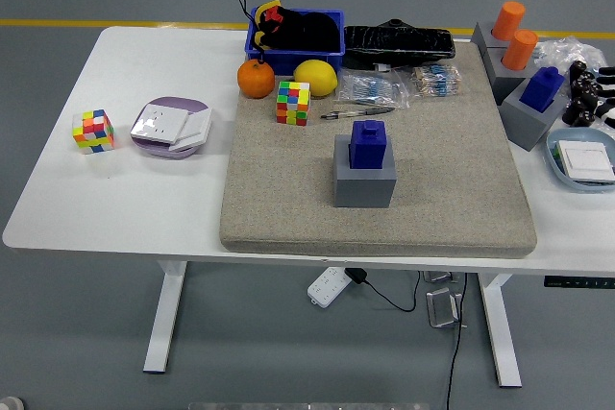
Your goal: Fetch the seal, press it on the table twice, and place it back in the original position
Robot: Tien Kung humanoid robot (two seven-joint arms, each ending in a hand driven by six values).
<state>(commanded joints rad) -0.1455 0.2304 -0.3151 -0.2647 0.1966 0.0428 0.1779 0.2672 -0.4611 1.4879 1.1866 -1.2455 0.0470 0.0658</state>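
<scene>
A blue seal (369, 144) stands upright in a grey block holder (364, 182) in the middle of the beige felt mat (461, 199). A second blue seal (545, 87) sits in another grey holder (528, 120) at the mat's right edge. Only the right robot hand shows in the head view. Nothing touches either seal.
On the mat's far side lie a Rubik's cube (293, 103), a pen (354, 113), an orange (256, 79), a lemon (315, 77), a blue bin (296, 34) and bagged items (375, 88). Orange cylinders (514, 31) stand far right. The right robot hand and a dish (579, 162) are at the right edge. A second cube (93, 131) and a purple dish (171, 127) are on the left.
</scene>
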